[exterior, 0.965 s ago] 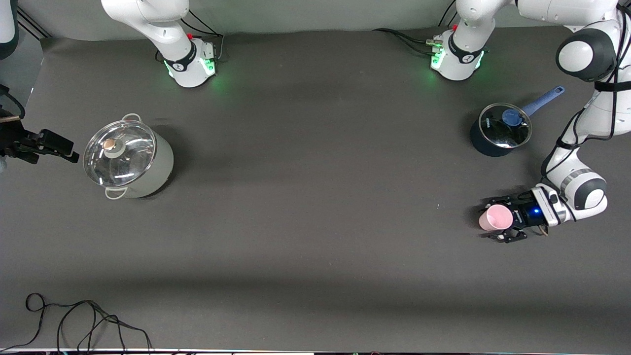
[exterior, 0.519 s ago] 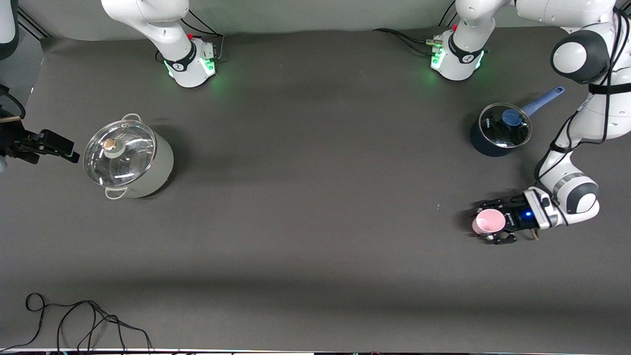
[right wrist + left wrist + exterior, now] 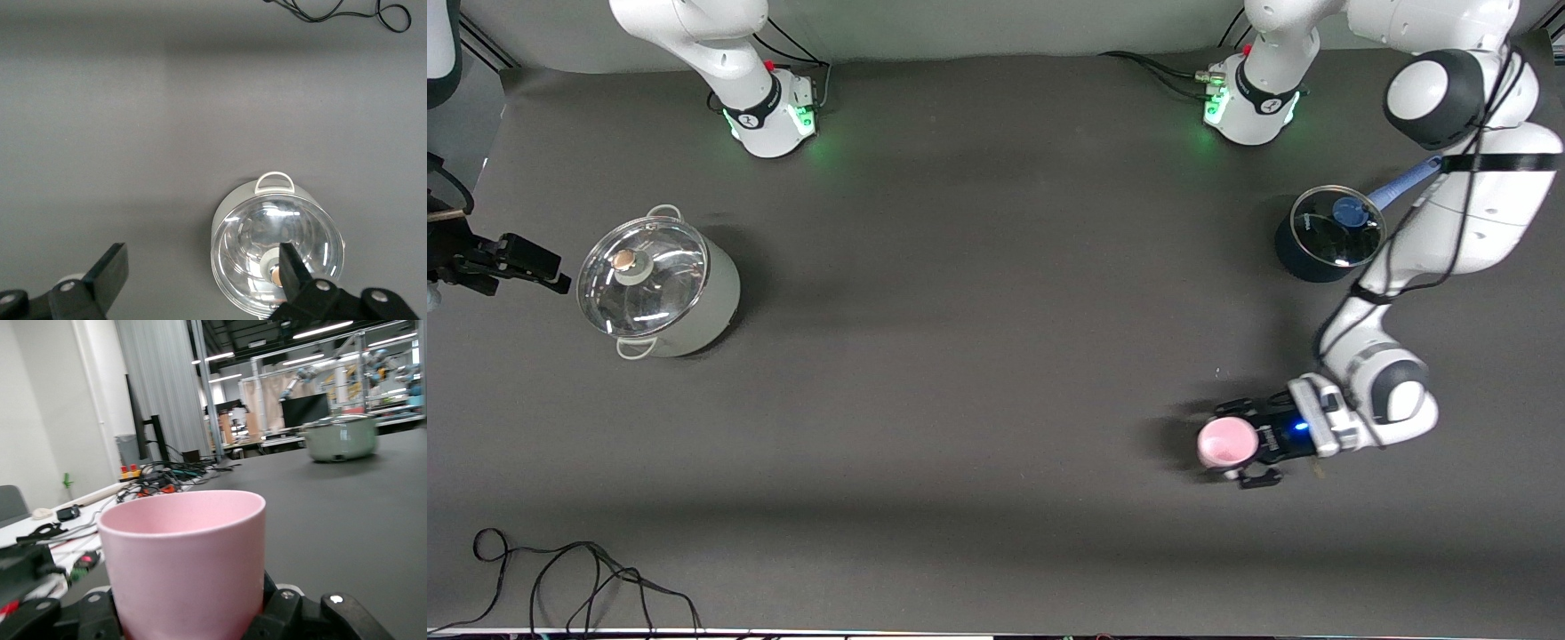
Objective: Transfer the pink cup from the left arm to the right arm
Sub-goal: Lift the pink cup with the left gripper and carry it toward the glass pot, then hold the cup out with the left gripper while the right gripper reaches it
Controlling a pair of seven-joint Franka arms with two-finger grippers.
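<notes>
Toward the left arm's end of the surface (image 3: 978,373), the left pincer (image 3: 1249,449) is closed around the pink cup (image 3: 1226,441), holding it upright by its lower wall with the open mouth facing up; the left wrist view shows the cup (image 3: 183,563) seated between the dark fingers (image 3: 293,613). It hangs over bare surface, nearer the front camera than the small dark saucepan (image 3: 1325,238) with its glass lid and blue handle.

At the right arm's end, the right pincer (image 3: 511,265) waits with its jaws spread wide and nothing between them, over the surface just beside the large pale-green pot (image 3: 660,284); its wrist view looks straight down on that pot's glass lid (image 3: 277,257).

By my reading, the carry toward the middle is the step in hand and the handover has not begun, since the two pincers are well apart. Next, both arms need to meet over the open middle. The right pincer would have to close on the cup's free upper wall, clear of the left fingers, before the left lets go.
</notes>
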